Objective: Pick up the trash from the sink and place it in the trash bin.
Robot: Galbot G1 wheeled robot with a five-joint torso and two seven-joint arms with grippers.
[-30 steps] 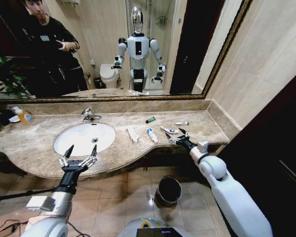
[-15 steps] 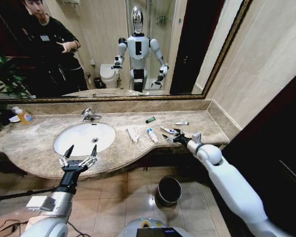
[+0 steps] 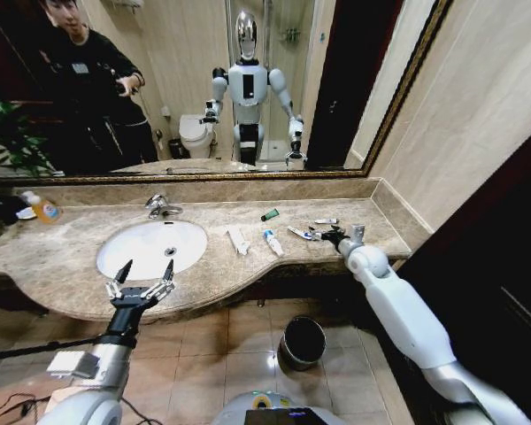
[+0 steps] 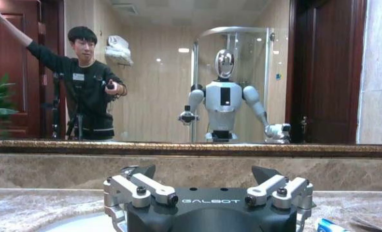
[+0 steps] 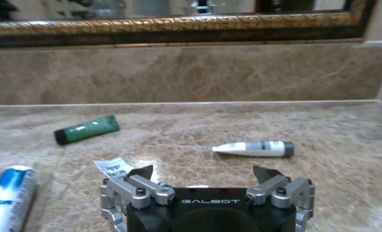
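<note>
The trash lies on the marble counter to the right of the white sink (image 3: 150, 246), not in the basin. It includes a flat white packet (image 3: 238, 239), a white-and-blue tube (image 3: 273, 242), a dark green tube (image 3: 270, 215) (image 5: 88, 129) and a small white tube (image 3: 326, 221) (image 5: 254, 148). My right gripper (image 3: 323, 235) (image 5: 204, 172) is open and low over a second white-and-blue tube (image 3: 301, 234), whose barcoded end (image 5: 110, 166) shows by one finger. My left gripper (image 3: 142, 276) (image 4: 204, 171) hangs open at the counter's front edge before the sink. The trash bin (image 3: 303, 342) stands on the floor below.
A chrome faucet (image 3: 162, 207) rises behind the basin. A bottle of orange liquid (image 3: 42, 209) stands at the counter's far left. A mirror (image 3: 203, 88) and a marble backsplash (image 5: 191, 72) close the back, and a wall bounds the counter on the right.
My right arm has reached farther over the counter, carrying its gripper from near the front edge to the tube. The left arm has not moved.
</note>
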